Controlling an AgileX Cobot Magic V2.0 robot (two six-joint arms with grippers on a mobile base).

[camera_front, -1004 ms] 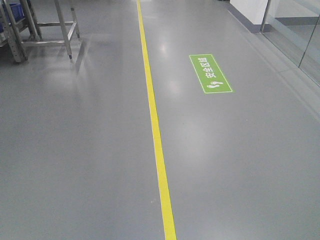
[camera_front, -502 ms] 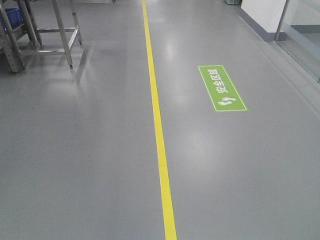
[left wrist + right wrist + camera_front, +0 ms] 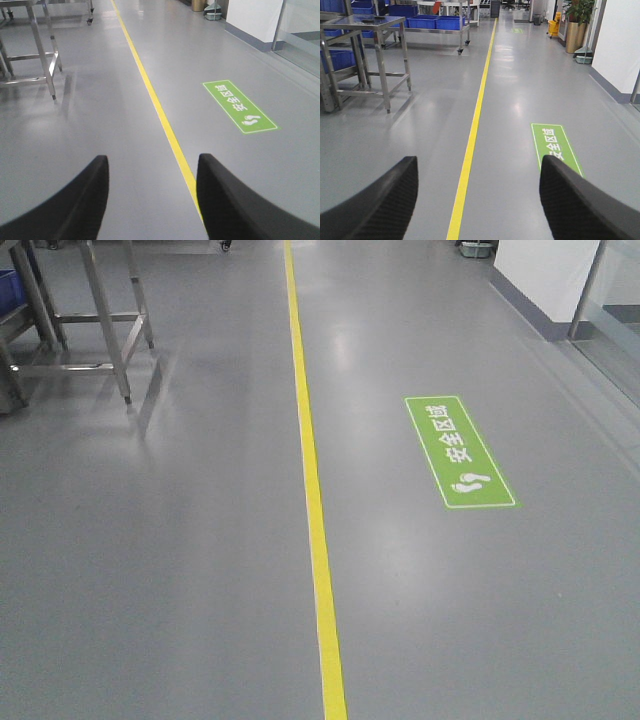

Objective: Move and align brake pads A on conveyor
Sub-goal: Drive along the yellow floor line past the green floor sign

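The brake pads A and the conveyor are out of view in every frame. My left gripper is open, its two black fingers wide apart over bare grey floor, with nothing between them. My right gripper is open too, and only floor and the yellow line show between its fingers. Neither gripper shows in the front view.
A yellow floor line runs away from me down a grey aisle. A green floor sign lies to its right. A steel table frame stands at the left. Blue bins sit on a far cart, and a white wall is at the right.
In the front view the green sign has slid toward me and to the right, and the steel frame has drifted left and down. The base is travelling forward along the aisle.
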